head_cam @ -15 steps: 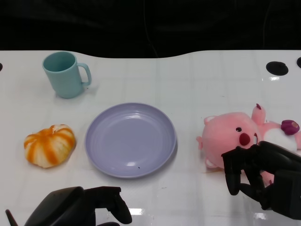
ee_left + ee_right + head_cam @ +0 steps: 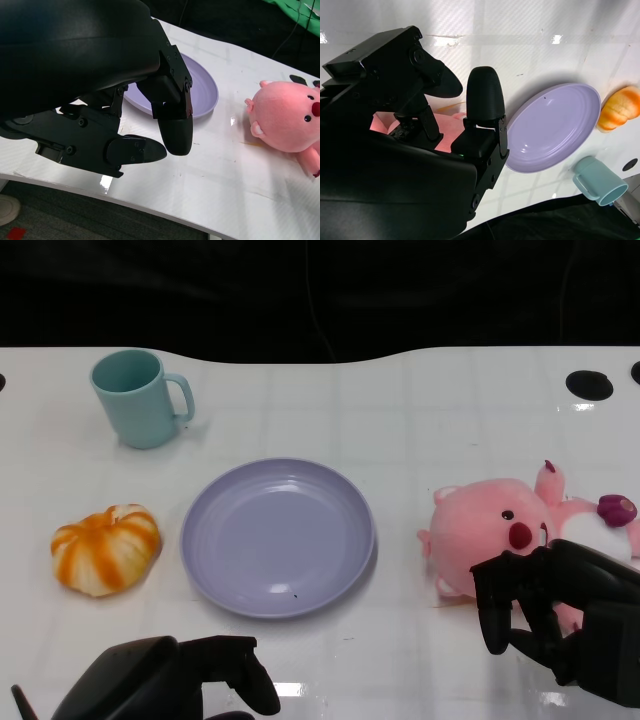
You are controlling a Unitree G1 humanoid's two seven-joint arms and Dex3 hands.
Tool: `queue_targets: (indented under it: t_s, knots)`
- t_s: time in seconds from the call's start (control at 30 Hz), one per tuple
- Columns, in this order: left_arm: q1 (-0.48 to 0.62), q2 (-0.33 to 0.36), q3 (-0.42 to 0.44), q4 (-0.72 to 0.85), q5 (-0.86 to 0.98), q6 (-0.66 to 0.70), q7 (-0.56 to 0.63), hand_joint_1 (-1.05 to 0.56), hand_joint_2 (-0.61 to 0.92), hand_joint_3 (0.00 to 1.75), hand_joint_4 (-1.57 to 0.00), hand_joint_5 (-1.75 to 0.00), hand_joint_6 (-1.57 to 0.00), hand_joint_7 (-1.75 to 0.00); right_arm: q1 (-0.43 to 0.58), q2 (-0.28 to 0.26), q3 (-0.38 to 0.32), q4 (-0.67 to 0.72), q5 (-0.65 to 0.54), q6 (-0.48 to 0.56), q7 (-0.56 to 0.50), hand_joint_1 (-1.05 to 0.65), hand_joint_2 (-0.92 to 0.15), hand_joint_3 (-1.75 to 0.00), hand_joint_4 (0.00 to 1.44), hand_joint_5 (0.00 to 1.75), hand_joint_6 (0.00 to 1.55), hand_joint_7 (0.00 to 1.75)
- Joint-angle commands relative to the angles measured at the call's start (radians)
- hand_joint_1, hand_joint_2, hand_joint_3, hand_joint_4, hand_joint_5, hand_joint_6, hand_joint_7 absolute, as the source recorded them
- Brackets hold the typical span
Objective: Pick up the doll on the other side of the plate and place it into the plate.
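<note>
Lying at the frame's right edge, beside the purple plate: the pink doll. Hovering over its lower part, fingers curled but gripping nothing: right hand. Hovering at lower left, empty, fingers closed: left hand.

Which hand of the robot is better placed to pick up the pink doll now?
The right hand: it hovers over the pink doll, right of the plate. The left hand is across the plate.
</note>
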Motion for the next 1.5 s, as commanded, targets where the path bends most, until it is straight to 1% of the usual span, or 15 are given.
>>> queue_targets:
  t_s: [0.03, 0.53, 0.7, 0.77, 0.8, 0.87, 0.9, 0.97, 1.0, 1.1, 1.17, 1.2, 1.3, 1.4, 1.5]
  knots:
    - [0.0, 0.013, 0.004, 0.004, -0.007, -0.003, -0.009, -0.28, 0.92, 0.39, -0.61, -1.63, -0.7, -0.98, -0.01, -0.013, 0.001, -0.012, -0.004, 0.012, -0.001, -0.06, -0.51, -1.15, 0.8, 1.75, 0.7, 1.53]
    - [0.001, 0.015, 0.005, 0.003, -0.006, -0.004, -0.007, -0.28, 0.92, 0.39, -0.62, -1.64, -0.71, -0.98, -0.011, -0.011, 0.002, -0.014, -0.008, 0.017, -0.005, -0.06, -0.51, -1.15, 0.8, 1.75, 0.71, 1.52]
    - [0.001, 0.016, 0.007, 0.005, -0.009, -0.002, -0.009, -0.28, 0.92, 0.39, -0.61, -1.62, -0.7, -0.98, -0.01, 0.011, -0.007, -0.016, 0.005, 0.024, -0.029, -0.02, -0.47, -1.16, 0.78, 1.7, 0.77, 1.37]
    - [0.002, 0.018, 0.008, 0.005, -0.011, -0.003, -0.011, -0.28, 0.92, 0.4, -0.61, -1.62, -0.7, -0.98, -0.009, 0.026, -0.017, -0.001, 0.022, 0.006, -0.05, 0.01, -0.48, -1.12, 0.79, 1.48, 0.79, 1.14]
    - [0.001, 0.019, 0.009, 0.006, -0.01, -0.003, -0.011, -0.28, 0.92, 0.4, -0.61, -1.62, -0.7, -0.98, -0.007, 0.037, -0.024, 0.005, 0.029, -0.001, -0.067, 0.01, -0.49, -1.09, 0.79, 1.41, 0.8, 1.08]
    - [0.0, 0.02, 0.009, 0.011, -0.012, -0.01, -0.007, -0.28, 0.92, 0.4, -0.61, -1.62, -0.7, -0.99, -0.008, 0.053, -0.034, 0.019, 0.033, -0.02, -0.1, 0.0, -0.55, -0.93, 0.79, 1.21, 0.79, 0.87]
    - [0.0, 0.02, 0.01, 0.013, -0.013, -0.012, -0.006, -0.28, 0.92, 0.4, -0.61, -1.63, -0.7, -0.99, -0.01, 0.057, -0.037, 0.025, 0.03, -0.032, -0.116, -0.02, -0.61, -0.78, 0.77, 1.07, 0.77, 0.71]
    - [0.001, 0.019, 0.012, 0.014, -0.016, -0.012, -0.005, -0.28, 0.92, 0.4, -0.61, -1.63, -0.7, -0.98, -0.014, 0.064, -0.04, 0.034, 0.02, -0.05, -0.146, -0.06, -0.71, -0.53, 0.73, 0.92, 0.76, 0.47]
    - [0.0, 0.02, 0.012, 0.014, -0.015, -0.01, -0.007, -0.28, 0.92, 0.4, -0.61, -1.63, -0.7, -0.98, -0.014, 0.071, -0.044, 0.03, 0.017, -0.045, -0.162, -0.07, -0.74, -0.44, 0.73, 0.87, 0.77, 0.4]
    - [-0.002, 0.022, 0.012, 0.018, -0.012, -0.008, -0.008, -0.29, 0.92, 0.4, -0.61, -1.64, -0.7, -0.98, -0.016, 0.075, -0.048, 0.023, -0.01, -0.048, -0.202, -0.14, -0.85, -0.19, 0.58, 0.66, 0.66, 0.16]
    - [-0.003, 0.022, 0.012, 0.023, -0.013, -0.012, -0.005, -0.29, 0.92, 0.4, -0.61, -1.64, -0.7, -0.98, -0.025, 0.071, -0.05, 0.03, -0.041, -0.071, -0.238, -0.21, -0.88, -0.09, 0.53, 0.53, 0.59, 0.07]
    - [-0.003, 0.022, 0.012, 0.025, -0.013, -0.016, -0.003, -0.29, 0.92, 0.4, -0.61, -1.65, -0.7, -0.99, -0.029, 0.071, -0.051, 0.035, -0.052, -0.08, -0.251, -0.27, -0.89, -0.06, 0.46, 0.46, 0.52, 0.03]
    - [-0.004, 0.023, 0.013, 0.032, -0.011, -0.025, -0.001, -0.29, 0.92, 0.4, -0.61, -1.65, -0.7, -0.99, -0.039, 0.067, -0.062, 0.046, -0.059, -0.095, -0.268, -0.37, -0.91, -0.03, 0.29, 0.36, 0.36, 0.0]
    - [-0.003, 0.024, 0.016, 0.036, -0.014, -0.035, 0.0, -0.29, 0.92, 0.4, -0.61, -1.65, -0.7, -0.99, -0.045, 0.053, -0.068, 0.043, -0.092, -0.108, -0.288, -0.44, -0.9, -0.01, 0.17, 0.3, 0.24, 0.0]
    - [0.0, 0.024, 0.019, 0.036, -0.014, -0.036, -0.003, -0.28, 0.92, 0.4, -0.61, -1.64, -0.7, -1.0, -0.049, 0.039, -0.072, 0.037, -0.13, -0.121, -0.308, -0.5, -0.88, 0.0, 0.04, 0.27, 0.17, 0.0]
